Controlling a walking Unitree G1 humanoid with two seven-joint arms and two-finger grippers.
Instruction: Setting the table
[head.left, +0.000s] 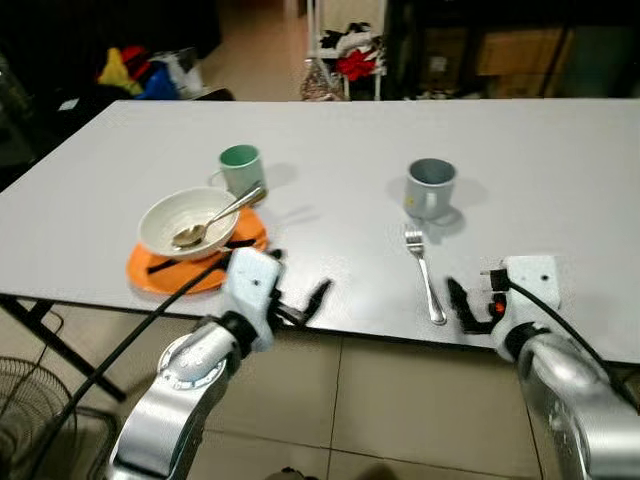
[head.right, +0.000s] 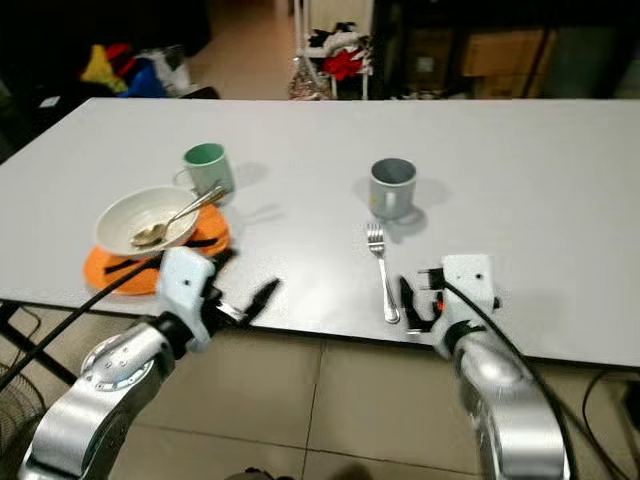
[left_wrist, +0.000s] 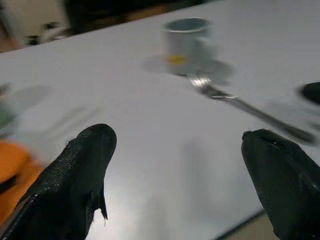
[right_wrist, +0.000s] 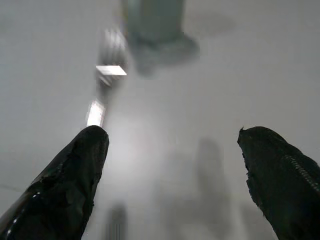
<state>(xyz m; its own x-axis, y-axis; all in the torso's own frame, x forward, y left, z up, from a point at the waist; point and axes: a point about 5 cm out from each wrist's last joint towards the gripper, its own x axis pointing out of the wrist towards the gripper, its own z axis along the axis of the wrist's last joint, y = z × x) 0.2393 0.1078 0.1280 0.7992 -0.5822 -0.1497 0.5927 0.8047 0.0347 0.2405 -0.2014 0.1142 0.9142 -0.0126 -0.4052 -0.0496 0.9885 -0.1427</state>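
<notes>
On the white table an orange plate carries a white bowl with a spoon resting in it. Behind the bowl stands a green mug. A grey mug stands to the right, with a fork lying in front of it. My left gripper is open at the table's near edge, just right of the plate, with nothing between its fingers. My right gripper is also open and holds nothing, low over the near edge just right of the fork's handle.
A fan stands on the tiled floor at the lower left beside a black table leg. Coloured clutter and a white rack lie beyond the table's far edge. Black cables run along both arms.
</notes>
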